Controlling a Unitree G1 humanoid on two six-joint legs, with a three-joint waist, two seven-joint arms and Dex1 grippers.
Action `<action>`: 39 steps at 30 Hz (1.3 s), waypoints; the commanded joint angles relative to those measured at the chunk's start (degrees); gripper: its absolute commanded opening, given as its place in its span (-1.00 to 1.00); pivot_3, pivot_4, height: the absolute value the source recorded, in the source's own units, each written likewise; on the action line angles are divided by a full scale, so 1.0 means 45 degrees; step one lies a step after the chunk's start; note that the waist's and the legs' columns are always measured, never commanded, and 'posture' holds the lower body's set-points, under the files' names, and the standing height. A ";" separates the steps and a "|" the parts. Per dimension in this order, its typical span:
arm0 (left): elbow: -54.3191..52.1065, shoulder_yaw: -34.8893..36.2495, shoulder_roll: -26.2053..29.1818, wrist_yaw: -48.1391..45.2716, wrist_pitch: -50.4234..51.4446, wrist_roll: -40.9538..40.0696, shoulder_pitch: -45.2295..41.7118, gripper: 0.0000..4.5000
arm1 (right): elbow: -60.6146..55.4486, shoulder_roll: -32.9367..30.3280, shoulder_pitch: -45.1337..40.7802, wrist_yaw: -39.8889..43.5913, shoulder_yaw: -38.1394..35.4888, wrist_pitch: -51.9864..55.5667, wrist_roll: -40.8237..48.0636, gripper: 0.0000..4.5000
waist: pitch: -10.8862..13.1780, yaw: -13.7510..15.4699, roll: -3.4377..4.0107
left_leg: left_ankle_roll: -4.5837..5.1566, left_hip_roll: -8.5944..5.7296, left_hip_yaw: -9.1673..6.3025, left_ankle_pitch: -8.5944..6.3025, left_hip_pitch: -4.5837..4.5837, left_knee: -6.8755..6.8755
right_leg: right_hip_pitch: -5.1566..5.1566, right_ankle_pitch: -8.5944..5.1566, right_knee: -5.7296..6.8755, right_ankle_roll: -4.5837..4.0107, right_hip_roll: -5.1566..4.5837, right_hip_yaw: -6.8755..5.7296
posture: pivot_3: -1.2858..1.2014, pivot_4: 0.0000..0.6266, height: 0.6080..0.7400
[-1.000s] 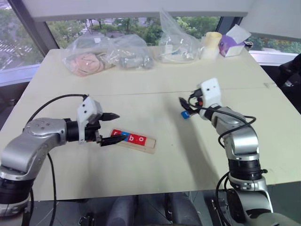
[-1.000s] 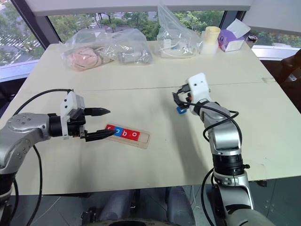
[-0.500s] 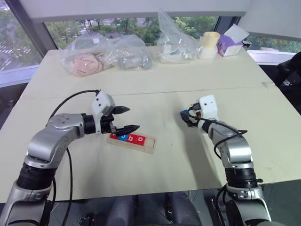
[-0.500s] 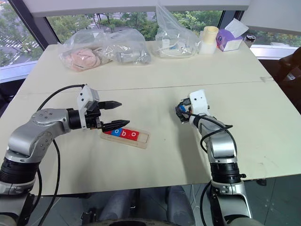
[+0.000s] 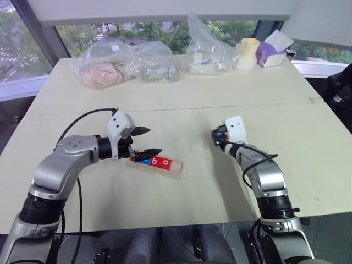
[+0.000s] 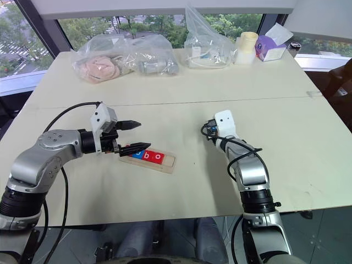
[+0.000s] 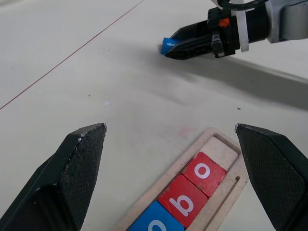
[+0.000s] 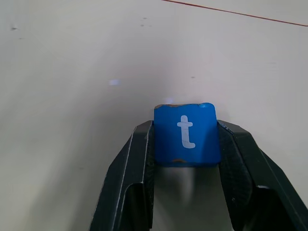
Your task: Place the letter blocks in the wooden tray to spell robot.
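One blue t block sits pinched by its side edges in the right pincer, low over the table. Left pincer gapes wide above the wooden tray, whose end slot is vacant. That shallow edge grip could slip, dropping or twisting the tile.

I'm working in what looks like an upper-floor office or lab room: a plain cream surface stands against big windows that look down on trees and a street. Along its far edge sit clear plastic bags of odds and ends, a pale cup and a purple tissue box.
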 commanded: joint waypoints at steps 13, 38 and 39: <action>-0.0025 -0.0200 -0.0012 -0.0480 -0.0687 0.0407 -0.0110 1.00 | -1.0669 0.3468 0.1963 -0.2655 -0.1319 1.0564 0.0632 -0.47 | -0.0001 -0.0016 0.0004 | -0.0002 0.0007 -0.0065 -0.0001 -0.0018 -0.0009 | -0.0025 -0.0003 0.0001 -0.0003 0.0000 -0.0001 | 0.03 -0.52 1.00; 0.0204 -0.0370 0.0419 -0.1426 -0.0888 0.0769 -0.0065 1.00 | -1.0615 0.2350 0.1439 -0.1603 -0.2101 1.1359 0.2904 0.96 | 0.0003 -0.0039 0.0008 | -0.0005 0.0003 -0.0057 -0.0003 -0.0058 -0.0020 | -0.0061 -0.0002 -0.0025 -0.0006 -0.0023 -0.0007 | 0.03 -0.52 1.00; 0.0194 -0.0305 0.0489 -0.1507 -0.0839 0.0692 -0.0080 1.00 | -1.0580 0.1544 0.1409 -0.0802 -0.2117 1.0732 0.3286 0.96 | 0.0003 -0.0036 0.0009 | -0.0005 0.0003 -0.0058 -0.0003 -0.0062 -0.0018 | -0.0063 -0.0001 -0.0026 -0.0006 -0.0023 -0.0008 | 0.03 -0.52 1.00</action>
